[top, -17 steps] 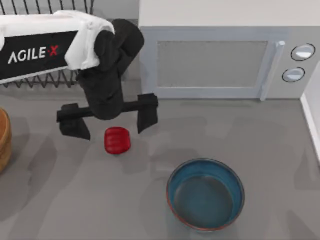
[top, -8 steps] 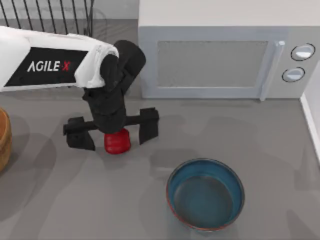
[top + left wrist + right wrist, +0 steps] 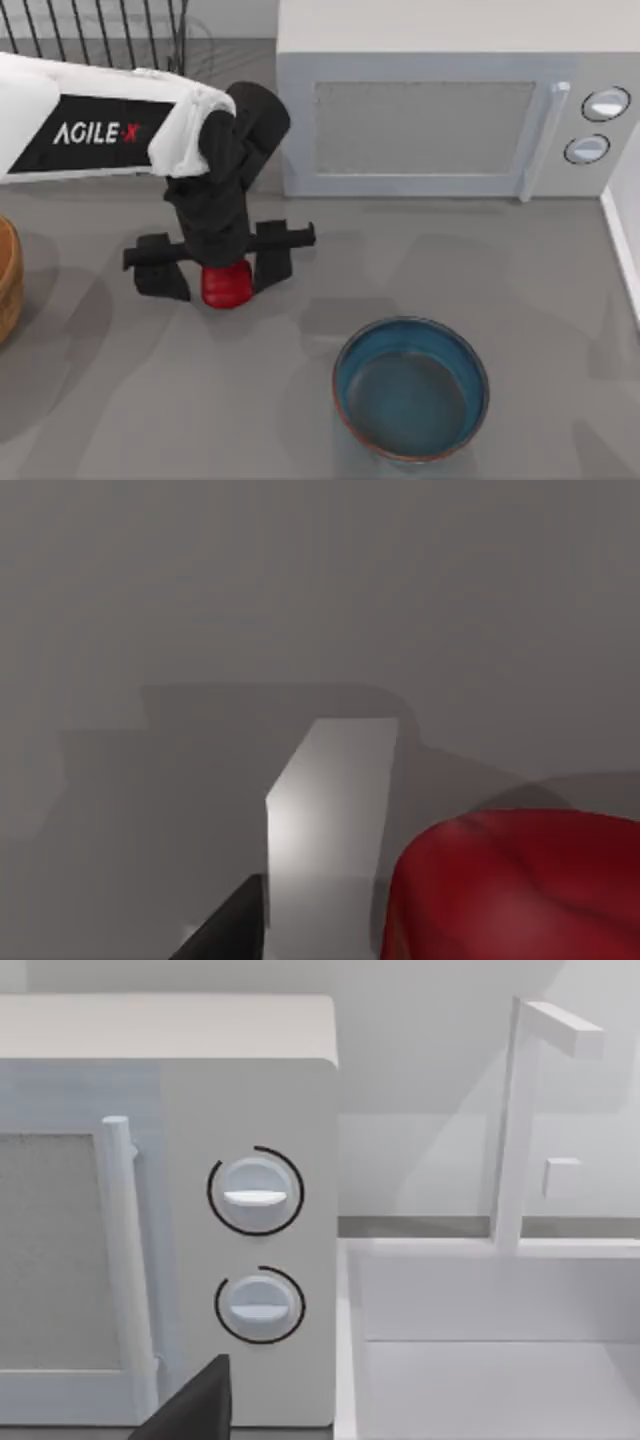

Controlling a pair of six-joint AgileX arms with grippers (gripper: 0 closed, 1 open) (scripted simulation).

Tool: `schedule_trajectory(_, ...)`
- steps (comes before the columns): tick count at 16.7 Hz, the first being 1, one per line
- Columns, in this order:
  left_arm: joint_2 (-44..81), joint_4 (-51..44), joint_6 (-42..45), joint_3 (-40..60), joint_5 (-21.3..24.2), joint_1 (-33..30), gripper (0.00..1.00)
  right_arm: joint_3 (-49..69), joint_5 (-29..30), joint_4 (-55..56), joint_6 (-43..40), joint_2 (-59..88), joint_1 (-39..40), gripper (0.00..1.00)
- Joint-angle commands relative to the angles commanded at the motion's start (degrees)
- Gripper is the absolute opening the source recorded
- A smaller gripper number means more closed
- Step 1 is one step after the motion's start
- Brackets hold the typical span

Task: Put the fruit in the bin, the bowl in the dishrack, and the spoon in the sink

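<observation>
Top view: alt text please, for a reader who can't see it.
The left arm's black two-finger gripper straddles a small glossy red ribbed fruit on the grey table, fingers closing in but a gap left on one side. A blue-teal round bowl sits nearer the camera, a white microwave behind, and a black wire dishrack and orange-brown bin at left.

Left arm stretched in from the table's left, wrist bent down, left claw (image 3: 215,272) partly closed.

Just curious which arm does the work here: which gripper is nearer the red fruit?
Left. The left gripper straddles the fruit; the right gripper is out of the top view.
</observation>
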Motion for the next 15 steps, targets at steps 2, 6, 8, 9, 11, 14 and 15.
schedule_trajectory(2, 0.0, 0.0, 0.0, 0.0, 0.0, 0.0, 0.25, 0.0, 0.0, 0.0, 0.0, 0.0, 0.0, 1.00)
schedule_trajectory(6, 0.0, 0.0, 0.0, 0.0, 0.0, 0.0, 0.00, 0.0, 0.0, 0.0, 0.0, 0.0, 0.0, 1.00)
schedule_trajectory(8, 0.0, 0.0, 0.0, 0.0, 0.0, 0.0, 0.00, 0.0, 0.0, 0.0, 0.0, 0.0, 0.0, 1.00)
schedule_trajectory(9, 0.0, 0.0, 0.0, 0.0, 0.0, 0.0, 0.00, 0.0, 0.0, 0.0, 0.0, 0.0, 0.0, 1.00)
schedule_trajectory(11, 0.0, 0.0, 0.0, 0.0, 0.0, 0.0, 0.00, 0.0, 0.0, 0.0, 0.0, 0.0, 0.0, 1.00)
schedule_trajectory(14, -0.9, -1.0, 1.0, -0.2, -1.3, 0.3, 0.00, 0.0, 0.0, 0.0, 0.0, 0.0, 0.0, 1.00)
schedule_trajectory(15, -1.0, -1.1, 1.0, 0.0, -1.3, 0.3, 0.00, 0.0, 0.0, 0.0, 0.0, 0.0, 0.0, 1.00)
